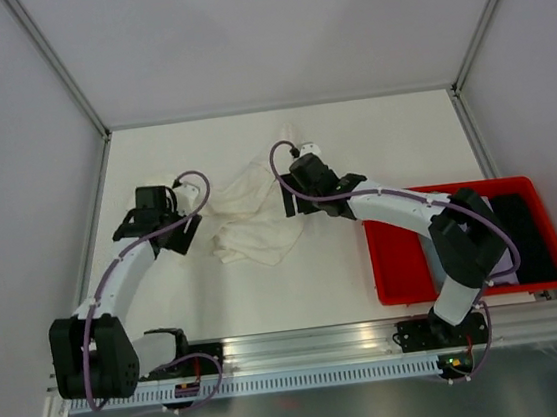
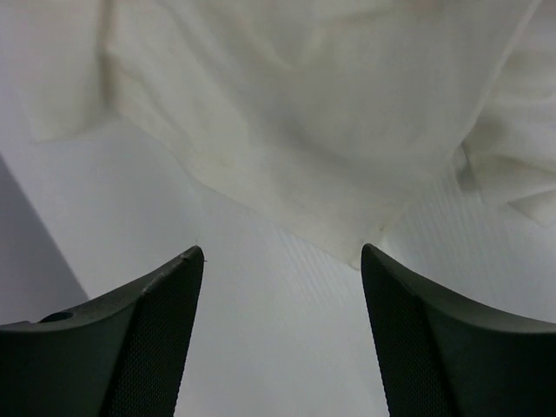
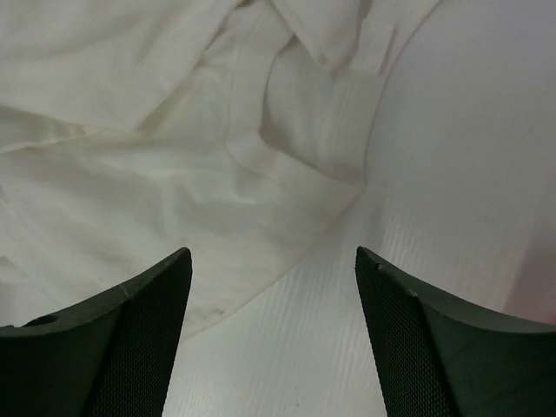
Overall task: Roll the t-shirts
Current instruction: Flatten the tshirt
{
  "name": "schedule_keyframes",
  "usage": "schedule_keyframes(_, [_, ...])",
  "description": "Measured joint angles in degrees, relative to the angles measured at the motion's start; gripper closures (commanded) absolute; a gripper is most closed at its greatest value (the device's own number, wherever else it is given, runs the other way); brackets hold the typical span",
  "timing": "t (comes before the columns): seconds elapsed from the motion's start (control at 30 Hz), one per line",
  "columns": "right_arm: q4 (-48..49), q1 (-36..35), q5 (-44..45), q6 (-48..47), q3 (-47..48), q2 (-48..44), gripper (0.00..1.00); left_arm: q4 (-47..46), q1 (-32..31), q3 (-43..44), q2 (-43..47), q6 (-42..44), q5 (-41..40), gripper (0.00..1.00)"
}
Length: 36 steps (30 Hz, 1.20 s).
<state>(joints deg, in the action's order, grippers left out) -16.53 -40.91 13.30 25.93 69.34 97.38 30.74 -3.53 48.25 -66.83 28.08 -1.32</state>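
Note:
A wrinkled cream t-shirt (image 1: 252, 211) lies crumpled in the middle of the white table (image 1: 268, 290). My left gripper (image 1: 191, 216) sits at its left edge and my right gripper (image 1: 290, 192) at its right edge. In the left wrist view the left gripper (image 2: 282, 256) is open over bare table, the t-shirt (image 2: 321, 113) just ahead of the fingertips (image 2: 187, 265). The right wrist view shows the right gripper (image 3: 271, 256) open too, the t-shirt's (image 3: 156, 165) hem lying under its left finger (image 3: 165, 287). Neither gripper holds cloth. A black t-shirt (image 1: 521, 231) lies in the red bin.
A red plastic bin (image 1: 401, 265) stands at the right, partly under the right arm. Metal frame posts and white walls close in the table on the left, right and back. The arm bases sit on a rail at the near edge (image 1: 315, 350).

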Motion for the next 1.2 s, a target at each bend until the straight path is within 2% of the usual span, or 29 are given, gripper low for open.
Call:
schedule_keyframes(0.1, [2.1,-1.2,-1.3,3.5,-3.1,2.5,0.26,-1.0,-2.1,-6.6,-5.7,0.5,-2.3,0.11])
schedule_keyframes(0.17, [3.1,-2.0,-1.7,5.7,-3.5,5.4,0.26,-1.3,-4.5,-10.7,-8.6,0.5,-4.0,0.07])
schedule_keyframes(0.3, [5.7,-4.8,-1.1,9.3,-5.9,7.8,0.25,-6.8,-8.3,-10.6,-11.0,0.7,-7.9,0.07])
schedule_keyframes(0.43, [7.7,-8.0,0.0,12.1,-6.8,8.7,0.26,-13.3,-9.2,-7.9,-16.3,0.7,-13.0,0.11])
schedule_keyframes(0.47, [8.8,-8.4,0.4,12.8,-6.8,9.1,0.27,-15.1,-9.2,-7.3,-17.6,0.7,-14.3,0.14])
schedule_keyframes(0.53, [10.8,-8.4,1.0,14.1,-6.8,9.7,0.43,-18.9,-9.2,-6.9,-19.6,0.7,-16.4,0.26])
schedule_keyframes(0.57, [11.9,-8.3,1.6,14.6,-6.8,10.1,0.67,-20.3,-9.2,-7.0,-20.2,0.7,-16.8,0.43])
schedule_keyframes(0.6, [12.7,-8.3,2.1,14.8,-6.9,10.6,0.81,-21.1,-9.2,-7.0,-20.7,0.6,-17.1,0.51])
schedule_keyframes(0.63, [13.5,-8.2,2.4,15.8,-7.0,11.1,0.92,-21.8,-9.3,-7.1,-21.3,0.5,-16.5,0.60])
schedule_keyframes(0.67, [14.8,-8.2,3.1,16.7,-7.5,11.4,1.00,-22.5,-9.4,-7.4,-21.9,0.7,-16.8,0.86])
schedule_keyframes(0.7, [15.5,-8.0,3.4,17.3,-7.8,11.4,1.00,-22.9,-9.4,-7.5,-22.1,0.5,-16.5,0.97])
schedule_keyframes(0.83, [19.8,-7.6,4.4,19.5,-10.7,10.6,1.00,-24.2,-9.4,-9.3,-22.0,1.4,-18.0,0.98])
schedule_keyframes(0.93, [20.1,-7.0,4.8,19.6,-13.8,7.8,1.00,-22.4,-8.9,-11.8,-17.9,1.5,-18.0,0.98])
schedule_keyframes(1.07, [18.5,-6.5,5.2,17.9,-17.3,0.2,1.00,-14.2,-6.8,-13.8,-2.7,1.5,-17.6,0.98])
schedule_keyframes(1.2, [16.9,-6.4,5.6,15.0,-18.0,-11.3,1.00,-7.4,-5.8,-6.4,10.0,1.5,-17.6,0.98])
